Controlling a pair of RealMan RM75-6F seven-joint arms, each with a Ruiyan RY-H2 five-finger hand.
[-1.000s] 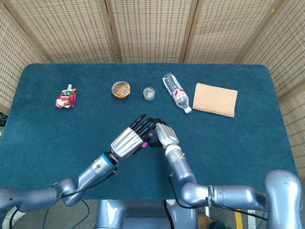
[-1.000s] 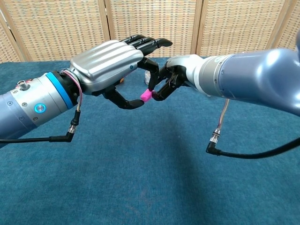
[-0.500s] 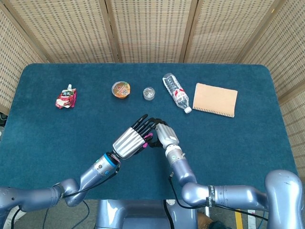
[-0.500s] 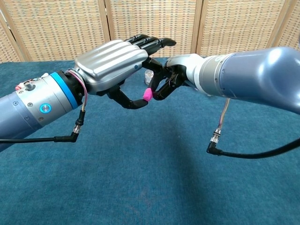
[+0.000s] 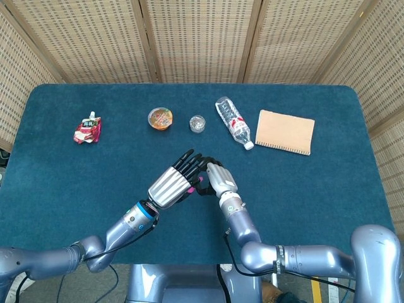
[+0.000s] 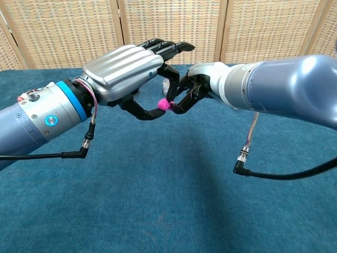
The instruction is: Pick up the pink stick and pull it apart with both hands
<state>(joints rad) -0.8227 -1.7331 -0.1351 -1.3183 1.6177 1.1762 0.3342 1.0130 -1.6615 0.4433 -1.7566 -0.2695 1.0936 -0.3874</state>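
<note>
Two robot hands meet above the blue table (image 5: 328, 183), the left hand (image 6: 126, 71) and right hand (image 6: 202, 84) each pinching an end of the pink stick (image 6: 164, 105), held between their fingertips, clear of the cloth

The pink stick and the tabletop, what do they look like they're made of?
Pink stick: likely plastic or rubber, matte, judging by its uniform bright colour with no glare; mostly hidden between the two hands. Tabletop: dark teal fabric, felt-like or short-pile, showing a fuzzy, non-reflective weave in the chest view.
</note>
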